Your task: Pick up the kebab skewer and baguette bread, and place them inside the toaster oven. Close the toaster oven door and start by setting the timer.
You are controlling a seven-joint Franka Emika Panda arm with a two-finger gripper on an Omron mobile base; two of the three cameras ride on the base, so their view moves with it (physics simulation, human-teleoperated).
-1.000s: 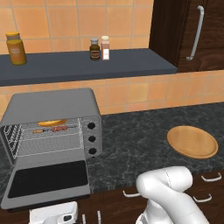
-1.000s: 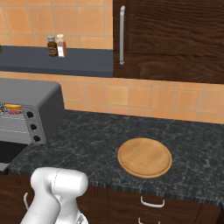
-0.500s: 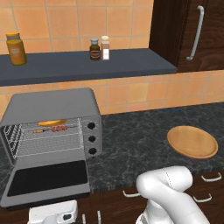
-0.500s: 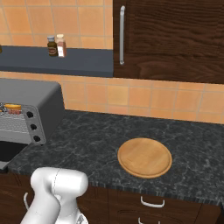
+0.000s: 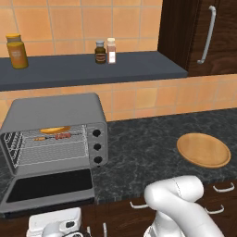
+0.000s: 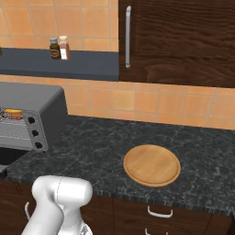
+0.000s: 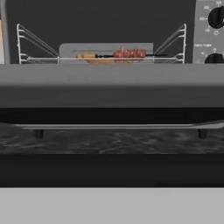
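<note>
Currently listed from my remote station: grey metal toaster oven (image 5: 55,134), left-centre of the left base view, its dark-glass drop-down door (image 5: 48,187) lying flat open. On the wire rack inside I count the thin kebab skewer (image 5: 58,137) with reddish-brown meat and, just behind it, the golden oval baguette bread (image 5: 54,129). Round wooden plate (image 5: 203,150), right of frame. Gripper (image 5: 95,230), bottom edge, fingers spread wide, carrying nothing.

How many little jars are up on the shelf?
3. A yellow jar stands at the shelf's left end; a dark jar and a white jar stand together near the middle.
</note>
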